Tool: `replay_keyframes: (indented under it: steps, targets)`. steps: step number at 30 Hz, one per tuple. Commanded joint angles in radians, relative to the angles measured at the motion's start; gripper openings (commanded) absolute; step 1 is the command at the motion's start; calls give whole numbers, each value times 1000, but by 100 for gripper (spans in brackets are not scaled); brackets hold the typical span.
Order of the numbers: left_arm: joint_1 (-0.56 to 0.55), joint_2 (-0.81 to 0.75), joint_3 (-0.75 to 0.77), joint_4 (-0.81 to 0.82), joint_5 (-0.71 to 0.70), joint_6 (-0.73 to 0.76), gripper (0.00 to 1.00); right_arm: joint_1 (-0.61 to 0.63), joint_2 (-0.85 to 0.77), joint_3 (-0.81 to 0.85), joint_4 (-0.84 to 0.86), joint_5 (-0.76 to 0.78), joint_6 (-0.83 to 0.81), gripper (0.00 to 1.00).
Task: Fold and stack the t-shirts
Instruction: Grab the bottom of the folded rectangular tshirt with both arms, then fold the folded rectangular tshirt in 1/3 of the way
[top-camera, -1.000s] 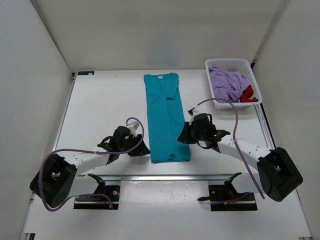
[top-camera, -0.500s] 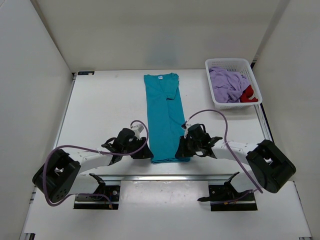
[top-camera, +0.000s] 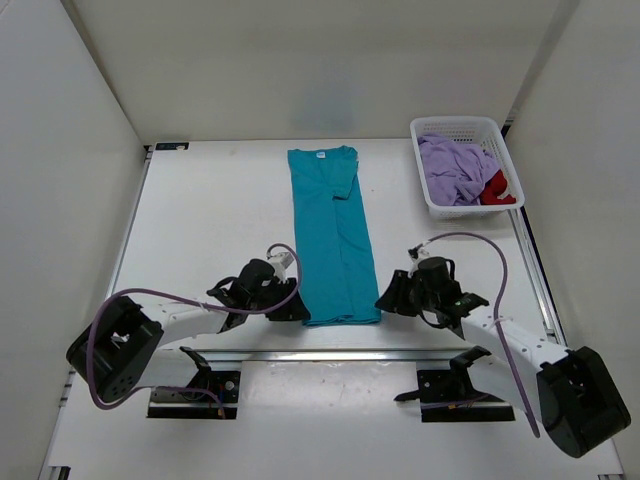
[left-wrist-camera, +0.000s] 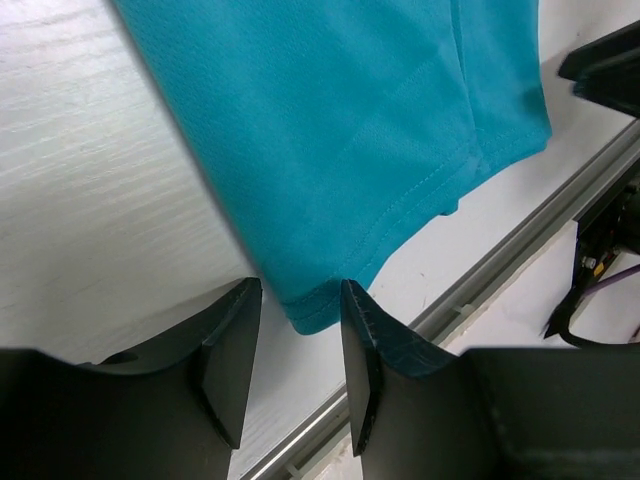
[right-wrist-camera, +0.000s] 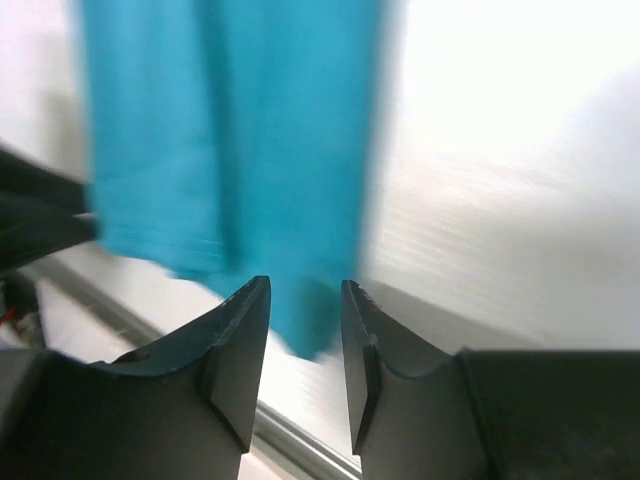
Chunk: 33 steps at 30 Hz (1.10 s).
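The teal t-shirt (top-camera: 330, 235) lies flat mid-table, folded into a long narrow strip running from far to near. My left gripper (top-camera: 292, 308) is open at the strip's near-left corner. In the left wrist view that hem corner (left-wrist-camera: 312, 308) lies between the open fingertips of the gripper (left-wrist-camera: 298, 300). My right gripper (top-camera: 386, 298) is open just right of the near-right corner. In the blurred right wrist view the teal cloth (right-wrist-camera: 230, 150) reaches down between the fingertips of the gripper (right-wrist-camera: 305, 300). The lavender t-shirt (top-camera: 452, 166) and the red t-shirt (top-camera: 496, 189) lie crumpled in the basket.
The white lattice basket (top-camera: 457, 125) stands at the far right of the table. A metal rail (top-camera: 330, 353) runs along the near table edge, just beyond the shirt's hem. White walls close in the left, right and far sides.
My right gripper has pulled back off the shirt's near-right edge and swung right. My left gripper has edged right to the near-left corner. The shirt lies as before.
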Motion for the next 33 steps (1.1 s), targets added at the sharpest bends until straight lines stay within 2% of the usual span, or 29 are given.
replay_keyframes:
  steps: [1, 7, 8, 11, 14, 17, 19, 21, 23, 25, 30, 33]
  targets:
    - [-28, 25, -22, -76, -5, 32, 49, -49, -42, -66, -71, 12, 27, 34]
    - [-53, 47, -14, -80, -4, 12, 44, -42, 6, -92, -20, -47, 44, 32]
    - [-59, 41, -16, -79, -2, 9, 42, -30, 14, -92, -15, -55, 48, 27]
    - [-48, 19, -30, -83, 3, 1, 39, 3, 25, -86, -9, -63, 59, 23]
    - [-46, -8, -40, -83, 9, -3, 41, 12, -1, -95, -19, -61, 76, 23]
    - [-46, -24, -51, -65, 7, -20, 38, 20, -29, -106, -16, -49, 82, 8]
    - [-54, -13, -53, -60, 7, -22, 26, 20, -33, -118, -3, -50, 82, 1]
    - [-51, -27, -65, -72, -5, -32, 13, 39, -41, -121, -5, -61, 90, 1]
    - [-60, -89, -83, -97, -23, -45, 4, 91, -55, -115, -36, -29, 105, 0]
    - [-44, -155, -109, -153, -24, -49, 0, 168, -94, -129, -64, -6, 157, 0]
    - [-24, -373, -139, -298, -10, -78, 0, 325, -206, -96, -174, 92, 248, 0]
    - [-2, -482, -113, -364, 10, -100, 0, 282, -219, -20, -210, 66, 204, 1]
